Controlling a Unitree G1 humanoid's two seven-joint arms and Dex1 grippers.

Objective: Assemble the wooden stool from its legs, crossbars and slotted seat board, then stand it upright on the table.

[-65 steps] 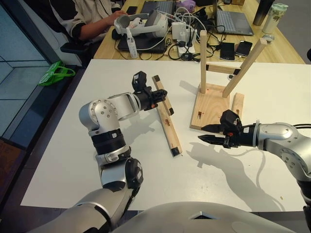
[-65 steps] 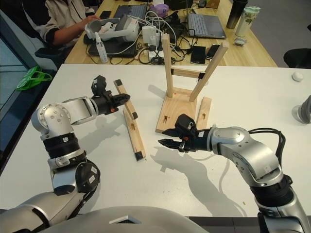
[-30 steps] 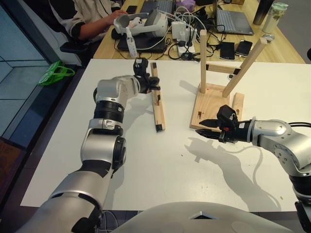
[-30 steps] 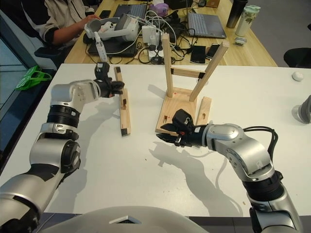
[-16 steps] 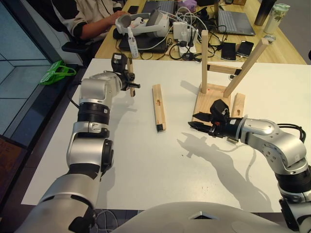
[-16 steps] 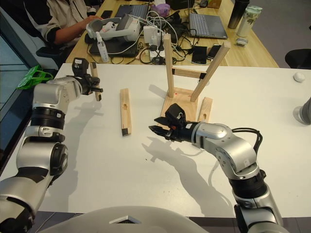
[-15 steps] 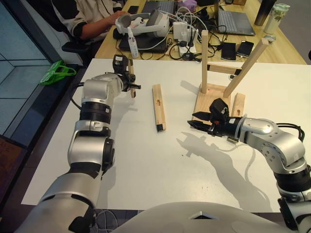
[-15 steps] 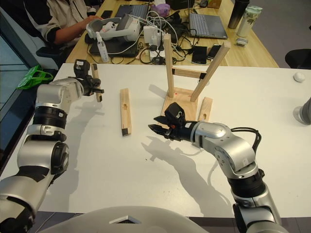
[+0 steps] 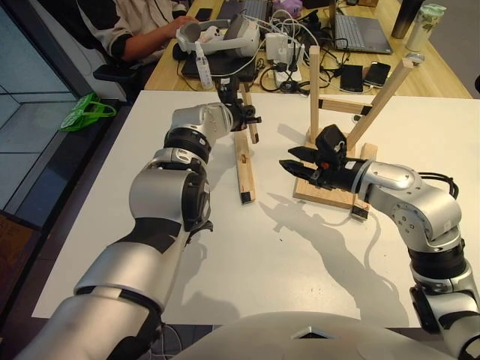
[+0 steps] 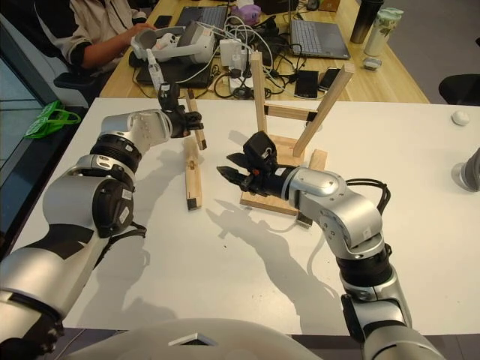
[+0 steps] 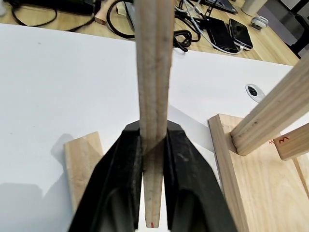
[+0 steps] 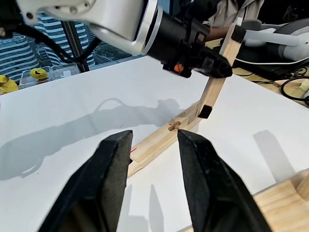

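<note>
The white table [image 9: 225, 285] carried all the stool parts. The left arm stretched forward over the table's far left part, with its forearm turned inward. The left gripper [image 11: 154, 140] was pressed together on a wooden bar [image 11: 154, 58], pinching it near the bar's middle. The right arm was bent at the elbow, and its forearm crossed leftward over the seat board [image 10: 268, 204]. The right gripper [image 12: 153, 135] hung spread and empty just past the board's left edge, pointing toward the lying leg [image 9: 244, 169].

The seat board lay flat at the table's far middle. One upright leg [image 9: 313, 94] and one slanted leg [image 9: 379, 101] rose from it, and a crossbar [image 9: 341, 106] ran between them. The lying leg rested flat on the table between the two grippers, running away from the robot and apart from the seat board.

The wooden bar stood tilted in the left gripper, its dark-capped lower end right at the lying leg's far end. Whether the two touched could not be told. A short wooden piece [image 10: 317, 160] lay flat just beside the seat board's right edge, under the right forearm.
</note>
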